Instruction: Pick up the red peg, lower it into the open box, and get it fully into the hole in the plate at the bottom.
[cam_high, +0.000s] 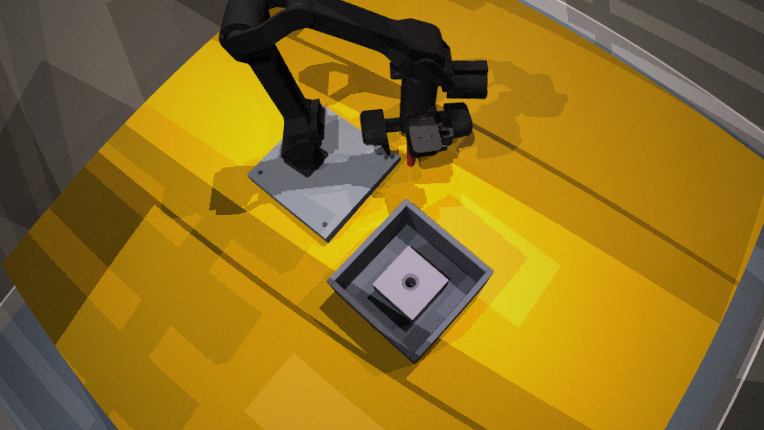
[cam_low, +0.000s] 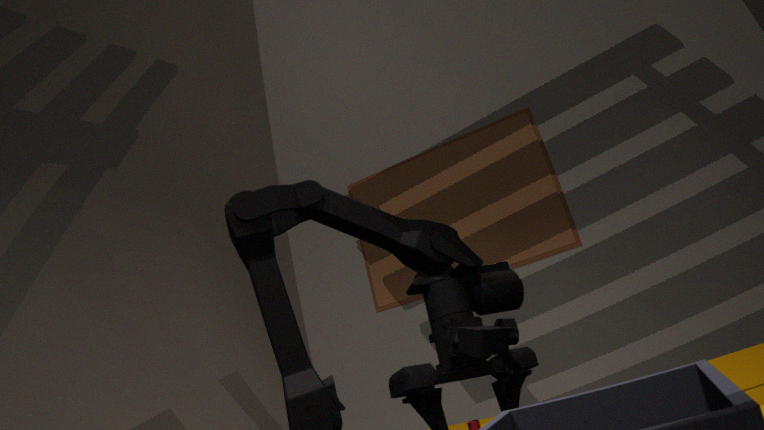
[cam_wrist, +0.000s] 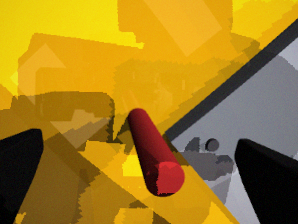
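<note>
The red peg stands upright on the yellow table beside the right corner of the arm's base plate. My gripper is wide open and empty, pointing down above the peg. In the wrist view the peg shows between the two fingers, touching neither. The open grey box stands in front of the gripper in the top view. The pale plate lies inside it, and its round hole is empty. The peg's lower part is cut off in the exterior view.
The arm's grey base plate lies close to the peg, with a bolt head near its corner. The box walls rise around the pale plate. A brown panel is on the wall behind the arm.
</note>
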